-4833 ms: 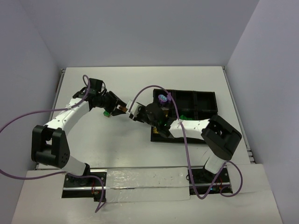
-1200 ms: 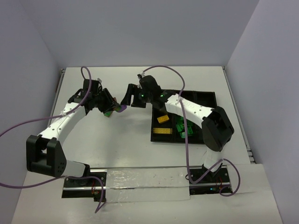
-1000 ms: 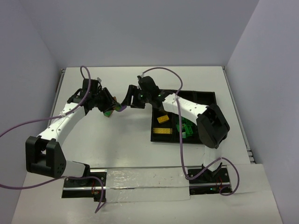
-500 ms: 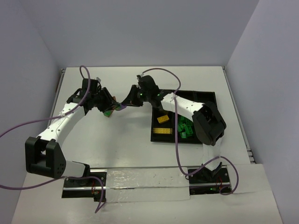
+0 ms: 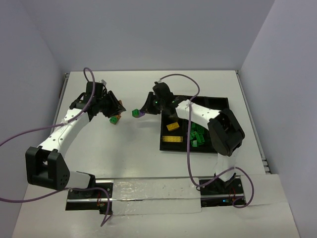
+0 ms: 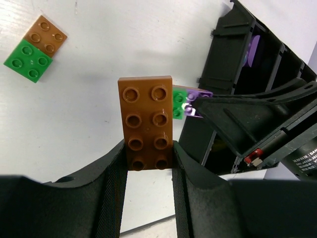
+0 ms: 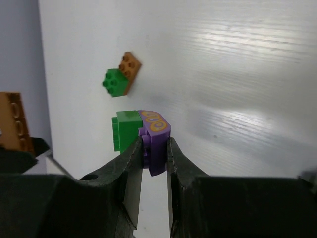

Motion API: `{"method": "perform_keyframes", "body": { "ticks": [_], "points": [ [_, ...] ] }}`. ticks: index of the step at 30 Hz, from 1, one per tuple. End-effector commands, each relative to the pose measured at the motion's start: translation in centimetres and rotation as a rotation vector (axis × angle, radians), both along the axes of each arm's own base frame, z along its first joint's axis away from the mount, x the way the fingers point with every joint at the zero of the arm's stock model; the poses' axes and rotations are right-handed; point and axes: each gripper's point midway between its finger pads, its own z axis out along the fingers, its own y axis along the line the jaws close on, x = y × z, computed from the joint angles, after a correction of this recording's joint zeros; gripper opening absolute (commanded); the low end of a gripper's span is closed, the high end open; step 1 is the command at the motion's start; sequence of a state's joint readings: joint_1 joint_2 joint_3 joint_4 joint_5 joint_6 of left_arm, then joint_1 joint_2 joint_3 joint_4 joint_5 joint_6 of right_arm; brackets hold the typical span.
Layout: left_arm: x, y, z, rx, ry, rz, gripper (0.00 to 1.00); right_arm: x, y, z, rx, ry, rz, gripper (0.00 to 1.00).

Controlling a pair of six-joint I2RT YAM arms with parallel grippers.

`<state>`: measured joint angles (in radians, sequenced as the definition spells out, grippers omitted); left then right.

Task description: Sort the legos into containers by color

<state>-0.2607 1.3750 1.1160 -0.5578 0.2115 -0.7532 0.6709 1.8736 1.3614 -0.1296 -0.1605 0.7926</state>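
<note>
Left gripper (image 6: 148,166) clamped on the lower end of a brown-orange studded 2x4 plastic brick (image 6: 146,119), the rest sticking out past its fingertips. Right gripper (image 7: 154,148) pinched shut on a purple-and-green joined brick cluster (image 7: 143,130), near the left's brick. A green-and-orange joined pair (image 7: 121,78) lies on the white table (image 5: 143,158) beyond the right fingertips. Black compartment tray (image 5: 218,100) sits at the right gripper's wrist side.

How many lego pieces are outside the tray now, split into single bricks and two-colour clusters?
Single bricks: 1, the orange brick in the left gripper.
Two-colour clusters: 2, the green-purple cluster in the right gripper and the green-orange cluster on the table.
Total: 3.
</note>
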Motion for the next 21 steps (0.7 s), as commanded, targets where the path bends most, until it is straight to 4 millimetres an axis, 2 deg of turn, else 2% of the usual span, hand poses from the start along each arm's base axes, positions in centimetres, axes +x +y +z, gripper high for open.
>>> {"method": "perform_keyframes", "body": {
  "ticks": [1,4,7,8,13,18,19,21],
  "points": [
    [1.0,1.2,0.3,0.073,-0.029,0.044,0.0,0.7,-2.9,2.0,-0.058,-0.077,-0.069,0.0],
    [2.4,3.6,-2.4,0.227,0.04,0.137,0.0,0.4,-4.6,2.6,-0.1,-0.11,-0.1,0.0],
    [3.9,4.9,-4.6,0.324,0.093,0.187,0.0,0.3,-6.4,3.0,-0.144,-0.142,-0.143,0.0],
    [4.1,4.8,-4.5,0.323,0.089,0.189,0.0,0.1,-6.6,3.3,-0.145,-0.144,-0.144,0.0],
    [6.0,5.9,-7.3,0.44,0.136,0.226,0.0,-0.9,-8.9,4.0,-0.203,-0.182,-0.17,0.0],
    [6.4,6.4,-10.2,0.523,0.191,0.238,0.0,-1.4,-9.2,4.2,-0.206,-0.19,-0.159,0.0],
    [6.4,6.2,-10.4,0.528,0.195,0.233,0.02,-1.4,-9.1,4.3,-0.206,-0.191,-0.156,0.0],
    [6.2,5.9,-10.7,0.546,0.202,0.224,0.16,-1.5,-9.1,4.2,-0.21,-0.192,-0.15,0.0]
  ]
}}
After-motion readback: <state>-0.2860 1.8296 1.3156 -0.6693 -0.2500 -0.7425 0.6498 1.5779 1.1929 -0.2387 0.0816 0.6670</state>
